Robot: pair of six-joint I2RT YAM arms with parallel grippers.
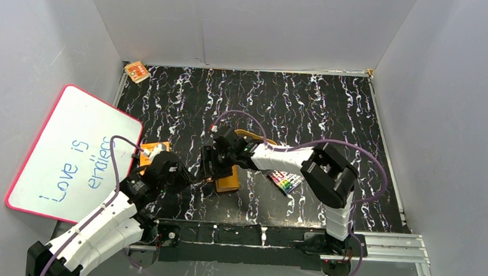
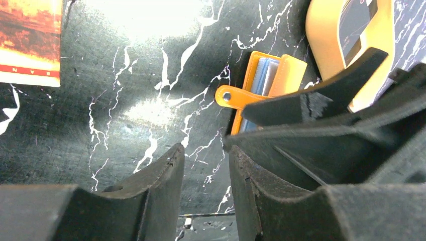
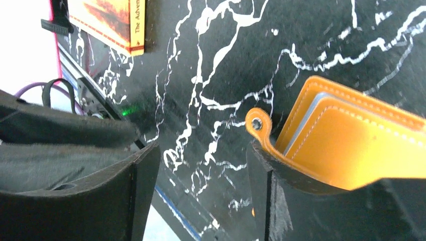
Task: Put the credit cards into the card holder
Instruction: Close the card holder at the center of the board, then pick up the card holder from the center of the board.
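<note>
The orange card holder [image 1: 228, 178] lies on the black marbled table, its snap tab [image 3: 257, 124] sticking out and light-blue pockets [image 2: 266, 75] showing. My right gripper [image 3: 201, 150] stands open just left of it. Nothing sits between the jaws, and the holder's [image 3: 351, 145] edge lies against the outer side of the right finger [image 3: 266, 191]. My left gripper [image 2: 206, 160] hovers a little to the left, jaws apart and empty, with the holder [image 2: 281, 75] ahead of it. A dark credit card [image 2: 354, 22] lies in the tan tray [image 2: 324, 35].
An orange printed booklet [image 1: 154, 153] lies left of the holder, under the left arm. A pack of coloured markers [image 1: 287, 181] sits to its right. A whiteboard [image 1: 74, 153] leans at the left wall and a small orange tag [image 1: 136, 72] lies in the far left corner.
</note>
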